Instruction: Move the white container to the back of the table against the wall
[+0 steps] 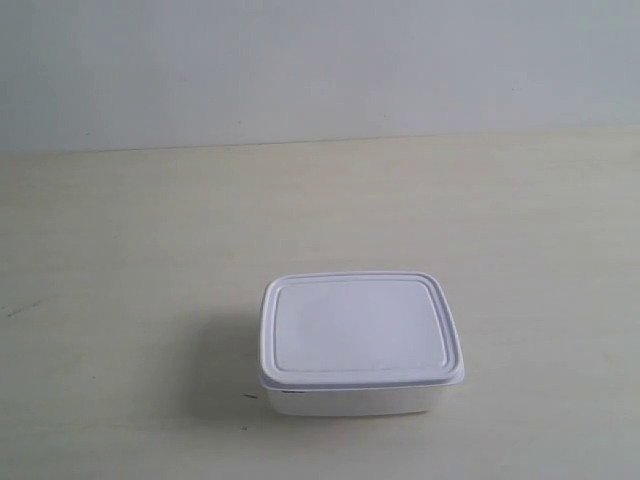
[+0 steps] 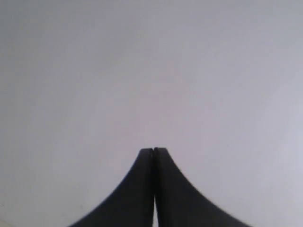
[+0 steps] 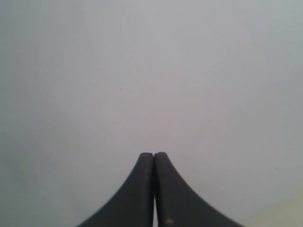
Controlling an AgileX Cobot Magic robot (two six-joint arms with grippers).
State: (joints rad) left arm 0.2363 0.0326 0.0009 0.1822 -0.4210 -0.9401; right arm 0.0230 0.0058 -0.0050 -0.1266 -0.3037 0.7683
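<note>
The white container (image 1: 360,342) stands with its lid on near the front of the cream table (image 1: 130,260), a little right of the middle in the exterior view. The grey-white wall (image 1: 320,70) rises behind the table's far edge. No arm shows in the exterior view. My left gripper (image 2: 153,150) is shut with nothing between its dark fingers, facing plain pale grey. My right gripper (image 3: 154,154) is also shut and empty, with plain grey ahead and a cream corner of table (image 3: 284,213) at the frame's edge. Neither wrist view shows the container.
Bare table surface lies between the container and the wall. A small dark speck (image 1: 248,397) sits by the container's front left corner.
</note>
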